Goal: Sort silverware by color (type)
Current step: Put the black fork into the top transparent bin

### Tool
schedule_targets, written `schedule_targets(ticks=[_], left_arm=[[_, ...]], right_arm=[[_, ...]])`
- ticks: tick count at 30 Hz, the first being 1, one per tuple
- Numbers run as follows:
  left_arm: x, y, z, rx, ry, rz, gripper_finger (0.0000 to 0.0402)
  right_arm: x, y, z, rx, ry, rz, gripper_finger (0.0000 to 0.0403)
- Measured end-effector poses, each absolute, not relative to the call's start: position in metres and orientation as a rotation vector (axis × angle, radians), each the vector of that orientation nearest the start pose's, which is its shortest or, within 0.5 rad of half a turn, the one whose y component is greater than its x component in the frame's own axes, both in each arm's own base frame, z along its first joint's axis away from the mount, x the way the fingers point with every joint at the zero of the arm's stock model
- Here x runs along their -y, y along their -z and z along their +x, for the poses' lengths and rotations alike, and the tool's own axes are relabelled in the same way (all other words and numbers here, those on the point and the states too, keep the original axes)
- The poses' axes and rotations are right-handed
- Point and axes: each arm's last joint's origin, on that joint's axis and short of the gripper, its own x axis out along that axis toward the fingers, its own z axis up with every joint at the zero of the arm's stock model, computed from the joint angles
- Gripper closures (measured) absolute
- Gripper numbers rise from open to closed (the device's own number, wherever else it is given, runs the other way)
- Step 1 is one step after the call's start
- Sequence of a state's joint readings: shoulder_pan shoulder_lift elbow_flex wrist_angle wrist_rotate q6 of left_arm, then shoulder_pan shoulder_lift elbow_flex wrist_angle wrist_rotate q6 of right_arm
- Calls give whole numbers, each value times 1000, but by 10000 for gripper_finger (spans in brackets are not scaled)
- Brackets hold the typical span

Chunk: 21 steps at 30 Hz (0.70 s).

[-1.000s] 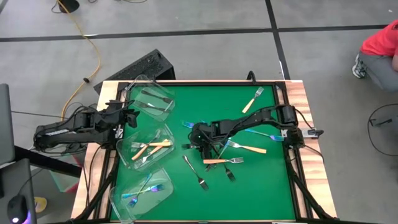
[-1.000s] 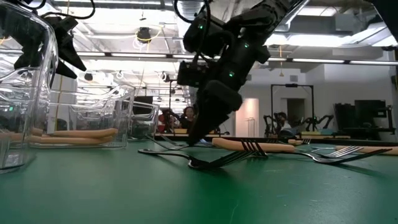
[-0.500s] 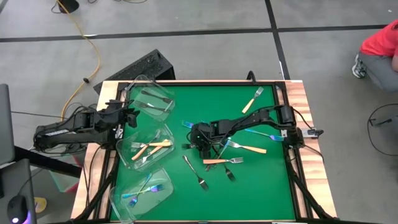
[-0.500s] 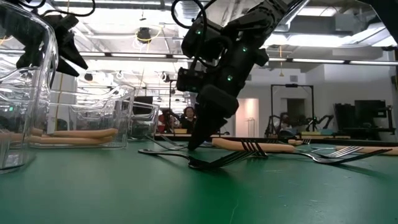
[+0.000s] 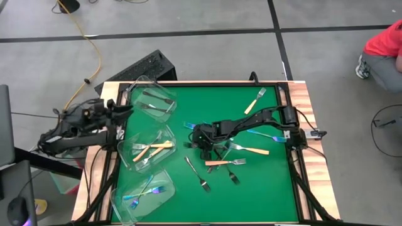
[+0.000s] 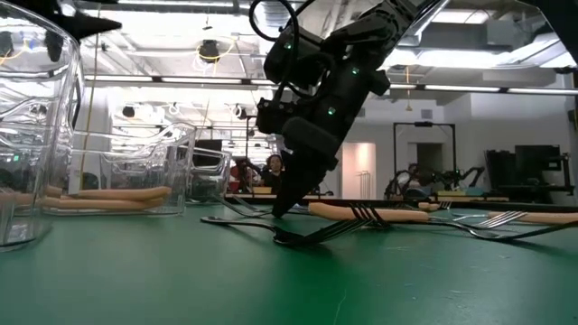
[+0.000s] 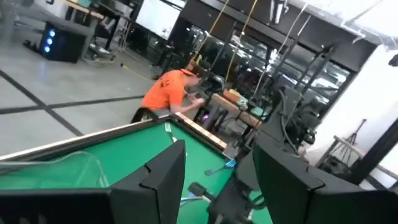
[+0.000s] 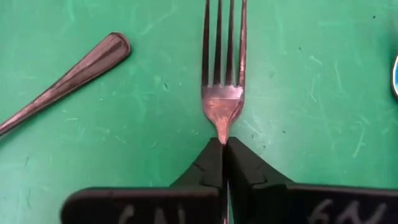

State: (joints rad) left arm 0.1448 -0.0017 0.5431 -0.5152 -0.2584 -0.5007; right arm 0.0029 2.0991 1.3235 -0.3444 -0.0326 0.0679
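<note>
High view gives me the layout: right gripper [image 5: 206,145] down mid-mat among scattered forks, left gripper [image 5: 125,108] raised at the left edge by three clear tubs [image 5: 150,147] already holding forks. Low view adds that the right arm's tip meets the mat. Right wrist view alone shows the grasp: fingers clenched on the neck of a dark metal fork [image 8: 222,65]. Left wrist view shows its fingers [image 7: 155,180] released, apart.

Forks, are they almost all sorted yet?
Not yet. Three tubs hold some sorted forks. The right hand is shut on a dark metal fork mid-table. About eight loose forks lie on the green mat.
</note>
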Motion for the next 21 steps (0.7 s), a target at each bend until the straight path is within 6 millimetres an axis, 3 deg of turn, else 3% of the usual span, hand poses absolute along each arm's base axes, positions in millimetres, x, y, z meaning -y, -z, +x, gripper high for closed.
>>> schedule_targets(ticks=[5,13,21], left_arm=[[-10,-288,30,77,-343,-493,230],[-9,-274,35,13,-287,-518,230],[-9,-270,36,7,-298,-502,230]], right_arm=[[-3,-119,416,-1100,10,110,394],[5,-142,437,-1010,15,148,395],[27,-187,458,-890,66,230,394]])
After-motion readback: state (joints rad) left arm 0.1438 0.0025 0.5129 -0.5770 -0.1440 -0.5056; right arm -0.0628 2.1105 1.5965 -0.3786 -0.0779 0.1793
